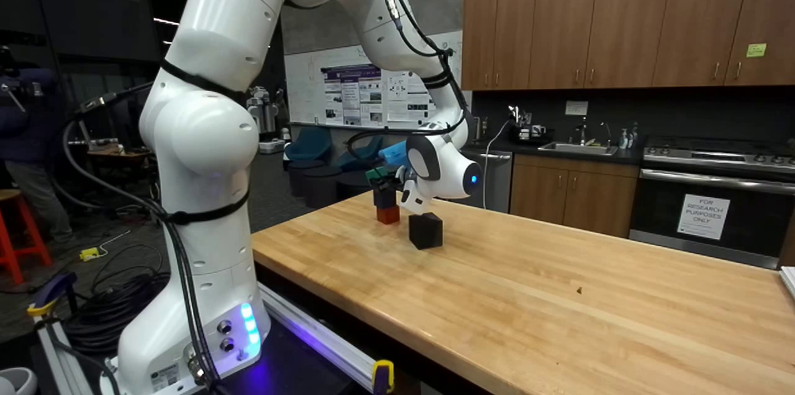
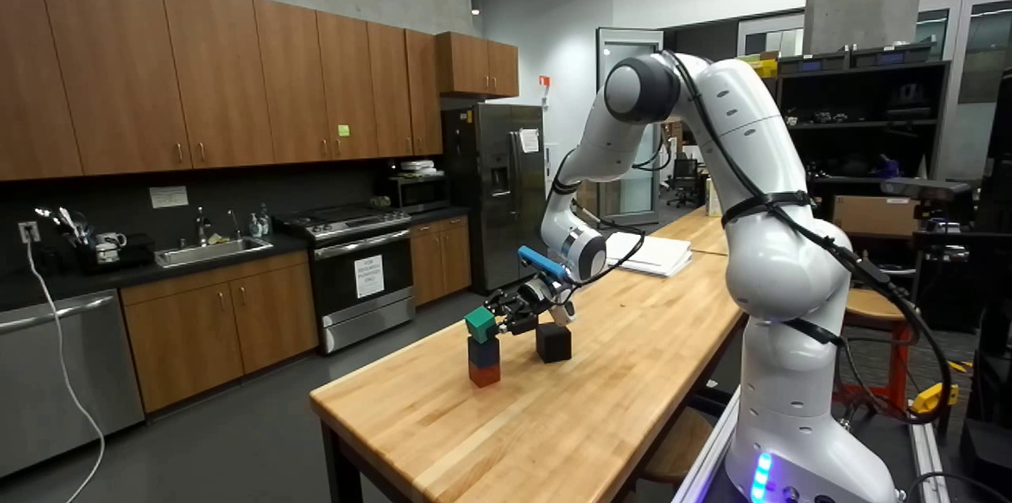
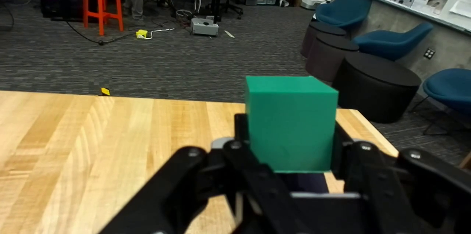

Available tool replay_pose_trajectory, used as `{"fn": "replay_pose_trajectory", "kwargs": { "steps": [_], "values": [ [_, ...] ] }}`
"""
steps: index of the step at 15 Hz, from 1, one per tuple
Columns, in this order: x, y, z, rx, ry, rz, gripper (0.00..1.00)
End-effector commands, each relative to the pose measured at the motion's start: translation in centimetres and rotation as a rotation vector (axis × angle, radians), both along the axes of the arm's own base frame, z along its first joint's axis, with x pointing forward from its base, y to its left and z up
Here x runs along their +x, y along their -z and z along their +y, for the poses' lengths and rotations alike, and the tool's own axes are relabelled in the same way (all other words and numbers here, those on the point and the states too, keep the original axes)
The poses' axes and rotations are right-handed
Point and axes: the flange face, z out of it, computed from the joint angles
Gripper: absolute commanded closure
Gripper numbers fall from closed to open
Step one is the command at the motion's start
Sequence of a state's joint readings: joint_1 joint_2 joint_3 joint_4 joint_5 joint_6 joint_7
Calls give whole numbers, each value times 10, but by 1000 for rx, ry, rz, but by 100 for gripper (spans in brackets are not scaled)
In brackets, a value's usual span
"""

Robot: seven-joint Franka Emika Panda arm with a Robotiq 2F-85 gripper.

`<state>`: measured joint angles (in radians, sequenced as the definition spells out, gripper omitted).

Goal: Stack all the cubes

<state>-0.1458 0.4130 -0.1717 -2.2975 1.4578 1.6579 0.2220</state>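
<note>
Robot arm bent over wood table. Gripper pinches tilted green cube fr. both sides, directly over dark cube; can't tell if the 2 touch. Dark cube sits on red cube, red on table. Bigger black block stands nearby, apart fr. other 3.

- Both exterior views share bench, arm and stove, seen from different directions.
- Wrist view looks close along the gripper, over the bench.
</note>
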Motion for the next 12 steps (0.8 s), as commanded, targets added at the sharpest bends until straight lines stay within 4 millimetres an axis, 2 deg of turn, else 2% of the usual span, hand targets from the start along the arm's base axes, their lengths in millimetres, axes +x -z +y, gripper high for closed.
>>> {"fn": "replay_pose_trajectory", "kwargs": {
  "steps": [1,2,3,4,6,8,10,12],
  "values": [
    [-2,-7,-1,-7,27,-26,72],
    [-2,-7,-1,-10,26,-31,46],
    [-2,-7,-1,-13,26,-35,33],
    [-2,-7,-2,-15,26,-39,26],
    [-2,-7,-2,-19,25,-44,26],
    [-2,-7,-2,-21,24,-49,18],
    [-1,-8,-2,-22,22,-55,5],
    [-1,-8,-2,-25,20,-59,0]
  ]
}}
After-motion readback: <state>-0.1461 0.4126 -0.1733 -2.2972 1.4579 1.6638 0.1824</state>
